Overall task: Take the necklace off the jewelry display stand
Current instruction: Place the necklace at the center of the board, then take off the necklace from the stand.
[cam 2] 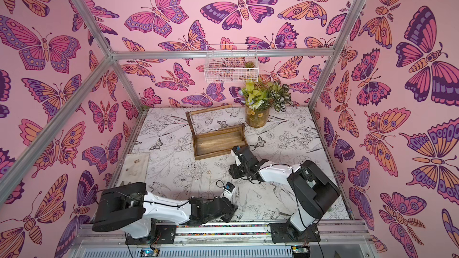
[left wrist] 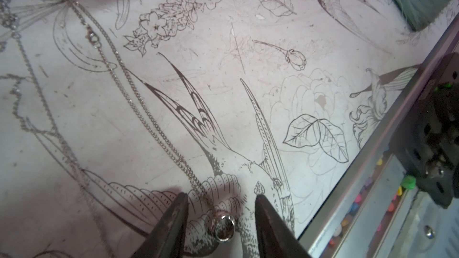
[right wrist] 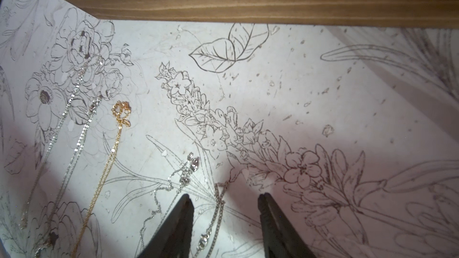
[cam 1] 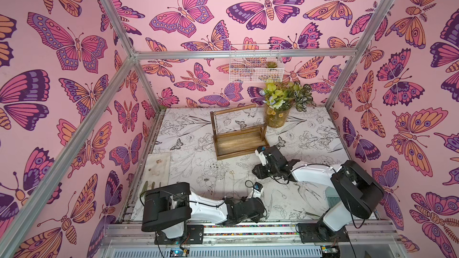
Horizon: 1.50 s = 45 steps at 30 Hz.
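Note:
The brown wooden jewelry display stand (cam 1: pixel 238 142) stands mid-table in both top views (cam 2: pixel 218 145); its tray edge (right wrist: pixel 248 3) shows in the right wrist view. A silver necklace lies flat on the table, apart from the stand. Its ring pendant (left wrist: pixel 224 227) rests between the fingers of my open left gripper (left wrist: pixel 221 196), touching neither. Its chain (left wrist: pixel 139 100) runs away across the table. My open right gripper (right wrist: pixel 224 195) hovers over the chain's clasp end (right wrist: pixel 211 222), and neither finger touches it.
A gold chain (right wrist: pixel 109 155) and other silver chains (right wrist: pixel 72 120) lie beside the right gripper. A vase of flowers (cam 1: pixel 277 117) stands behind the stand, below a white wire basket (cam 1: pixel 255 67) on the wall. A green brush (left wrist: pixel 419 3) and the metal front rail (left wrist: pixel 372 170) border the table.

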Each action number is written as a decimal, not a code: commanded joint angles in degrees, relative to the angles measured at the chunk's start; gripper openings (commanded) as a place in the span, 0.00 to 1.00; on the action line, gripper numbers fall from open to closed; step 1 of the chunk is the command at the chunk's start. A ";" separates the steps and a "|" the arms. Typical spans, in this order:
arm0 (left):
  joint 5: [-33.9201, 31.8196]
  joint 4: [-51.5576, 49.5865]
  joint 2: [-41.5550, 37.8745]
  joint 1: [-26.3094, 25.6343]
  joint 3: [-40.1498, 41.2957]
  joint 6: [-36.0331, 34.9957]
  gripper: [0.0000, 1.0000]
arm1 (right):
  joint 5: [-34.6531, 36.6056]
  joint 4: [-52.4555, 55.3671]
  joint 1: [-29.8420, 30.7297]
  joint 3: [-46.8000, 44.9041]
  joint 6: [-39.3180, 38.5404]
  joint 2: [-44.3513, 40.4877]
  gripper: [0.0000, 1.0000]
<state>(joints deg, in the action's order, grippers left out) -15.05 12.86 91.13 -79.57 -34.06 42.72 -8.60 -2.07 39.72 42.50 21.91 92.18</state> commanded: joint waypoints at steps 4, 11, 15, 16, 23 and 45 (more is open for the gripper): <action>-0.77 -7.70 -1.92 -0.30 0.69 0.44 0.58 | 1.20 4.11 -0.51 2.05 -1.93 -5.37 0.55; -2.46 -13.00 -6.83 -0.32 -0.26 -0.04 0.69 | 1.88 9.05 -0.70 3.78 -2.16 -8.74 0.68; -5.43 -17.48 -11.02 -0.02 -1.25 -1.58 0.78 | 2.39 11.71 -0.96 6.10 -1.51 -10.65 0.71; -5.76 -18.18 -12.03 0.23 -1.29 -1.96 0.80 | 2.42 12.50 -1.04 6.88 -1.40 -10.99 0.71; -6.44 -25.35 -22.42 4.85 -2.29 -4.90 0.85 | -0.20 13.94 -1.32 14.80 -2.73 -11.30 0.73; 4.18 -42.87 -42.76 25.64 -3.39 -8.49 0.91 | -11.63 -7.83 -0.75 38.29 -2.22 11.90 0.72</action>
<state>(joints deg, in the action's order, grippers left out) -12.99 -25.41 50.09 -55.31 -37.17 34.92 -18.02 -5.43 38.72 76.86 19.66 101.71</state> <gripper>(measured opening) 0.910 0.717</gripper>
